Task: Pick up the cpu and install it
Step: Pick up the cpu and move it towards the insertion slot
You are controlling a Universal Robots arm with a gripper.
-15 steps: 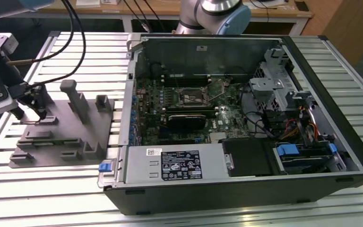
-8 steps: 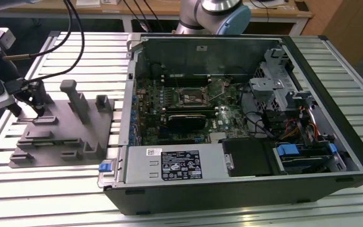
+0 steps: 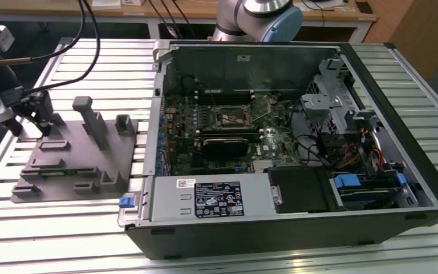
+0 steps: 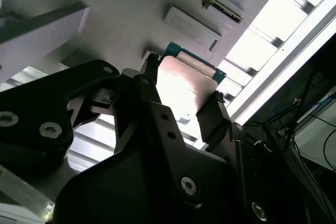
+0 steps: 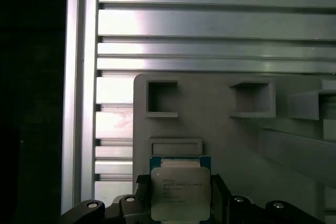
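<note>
Exterior view: you see the gripper [image 3: 30, 127] at the exterior view's left, above the far corner of the grey tray [image 3: 67, 165] on the slatted table [image 3: 89, 57].
Tool: its fingers [image 4: 210, 118] are drawn in on the cpu [image 4: 184, 85], one on each opposite edge.
Cpu: clamped between those fingers, silver top facing the first wrist view, tray beneath.
Case: your open computer case [image 3: 424, 114] lies well apart at the exterior view's right, the dark socket frame [image 3: 230, 117] on its board.

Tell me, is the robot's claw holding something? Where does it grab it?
Yes. The gripper holds the cpu, pinched by its two opposite side edges.
</note>
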